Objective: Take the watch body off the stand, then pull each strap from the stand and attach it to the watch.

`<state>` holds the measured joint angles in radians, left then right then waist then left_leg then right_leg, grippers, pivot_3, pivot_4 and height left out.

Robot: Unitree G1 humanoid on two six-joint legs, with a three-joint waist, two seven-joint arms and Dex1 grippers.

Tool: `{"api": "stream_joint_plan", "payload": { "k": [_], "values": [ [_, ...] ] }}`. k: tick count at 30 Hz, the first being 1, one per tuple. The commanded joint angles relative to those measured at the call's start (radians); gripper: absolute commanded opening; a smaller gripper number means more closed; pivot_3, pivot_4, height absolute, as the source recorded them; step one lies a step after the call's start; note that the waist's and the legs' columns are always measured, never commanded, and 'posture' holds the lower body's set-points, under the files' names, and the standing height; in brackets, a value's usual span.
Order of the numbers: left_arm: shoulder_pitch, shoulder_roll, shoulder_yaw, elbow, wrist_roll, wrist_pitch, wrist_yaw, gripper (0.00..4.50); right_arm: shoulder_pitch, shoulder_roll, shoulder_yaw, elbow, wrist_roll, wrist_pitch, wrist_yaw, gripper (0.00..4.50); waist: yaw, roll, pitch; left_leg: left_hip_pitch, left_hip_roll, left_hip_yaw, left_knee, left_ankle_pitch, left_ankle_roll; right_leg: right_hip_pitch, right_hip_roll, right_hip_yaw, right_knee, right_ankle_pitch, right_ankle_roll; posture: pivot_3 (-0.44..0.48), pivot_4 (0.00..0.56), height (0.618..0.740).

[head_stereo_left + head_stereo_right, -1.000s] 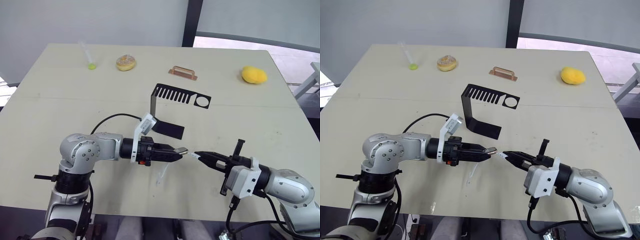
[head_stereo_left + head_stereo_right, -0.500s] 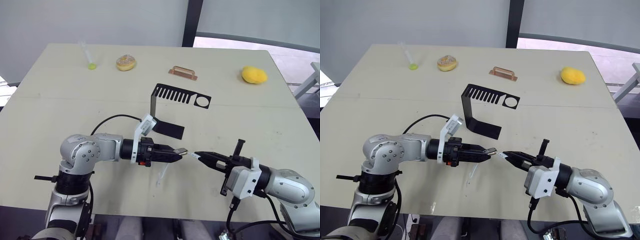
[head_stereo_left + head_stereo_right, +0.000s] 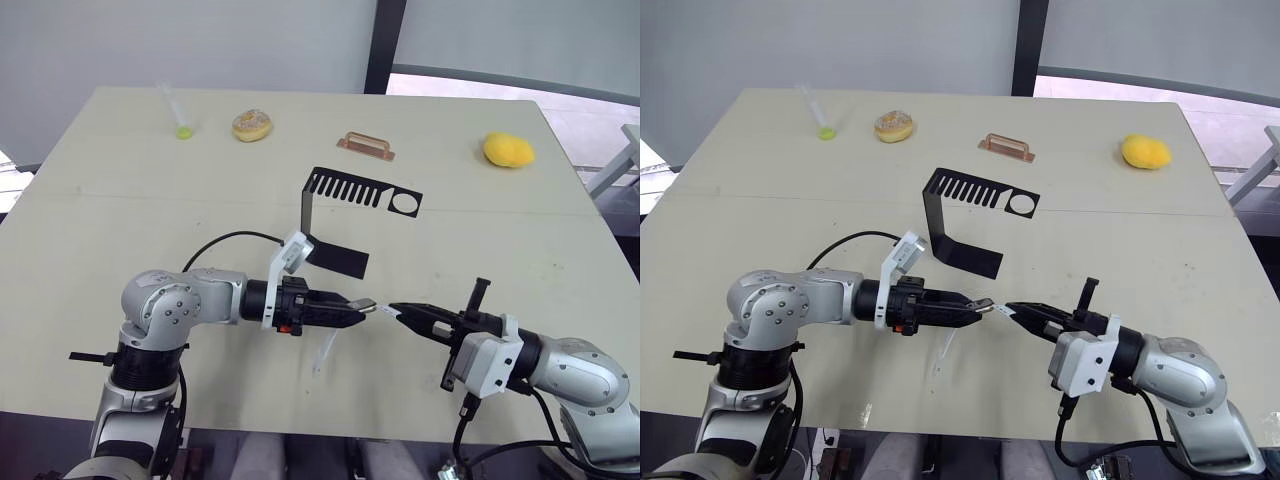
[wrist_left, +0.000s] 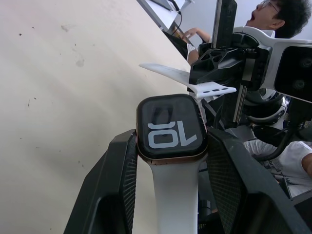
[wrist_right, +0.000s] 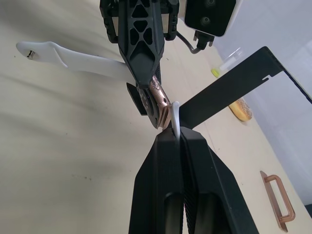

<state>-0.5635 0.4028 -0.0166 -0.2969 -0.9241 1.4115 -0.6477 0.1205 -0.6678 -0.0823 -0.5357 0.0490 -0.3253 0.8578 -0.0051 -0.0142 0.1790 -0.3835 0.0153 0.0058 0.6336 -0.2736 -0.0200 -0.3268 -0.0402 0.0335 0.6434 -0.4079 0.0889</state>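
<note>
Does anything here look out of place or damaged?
Nothing stands out. The left gripper holds the watch body, one strap fitted; the right gripper brings the second strap; the stand is upright.

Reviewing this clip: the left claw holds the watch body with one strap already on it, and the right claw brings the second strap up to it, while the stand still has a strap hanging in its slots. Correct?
Not quite. The stand is bare: the left eye view shows no strap in its slots. The rest holds: the left claw grips the watch body with one strap attached, and the right claw holds the second strap at its edge.
</note>
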Motion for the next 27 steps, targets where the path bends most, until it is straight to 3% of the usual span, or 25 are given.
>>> {"api": "stream_joint_plan", "payload": {
  "k": [1,27],
  "values": [
    [-0.002,-0.009,0.004,-0.029,-0.034,0.0,-0.003,1.58,-0.007,-0.006,0.008,-0.011,0.013,-0.009,-0.019,0.0,0.0,0.0,0.0,0.0,0.0,0.0,0.0,0.0,0.0,0.0,0.0,0.0,0.0,0.0,0.0,0.0,0.15,0.74],
    [0.0,0.004,0.015,-0.014,-0.027,0.0,0.001,1.58,0.022,-0.021,-0.025,0.003,0.03,-0.038,-0.024,0.0,0.0,0.0,0.0,0.0,0.0,0.0,0.0,0.0,0.0,0.0,0.0,0.0,0.0,0.0,0.0,0.0,0.15,0.74]
  ]
}}
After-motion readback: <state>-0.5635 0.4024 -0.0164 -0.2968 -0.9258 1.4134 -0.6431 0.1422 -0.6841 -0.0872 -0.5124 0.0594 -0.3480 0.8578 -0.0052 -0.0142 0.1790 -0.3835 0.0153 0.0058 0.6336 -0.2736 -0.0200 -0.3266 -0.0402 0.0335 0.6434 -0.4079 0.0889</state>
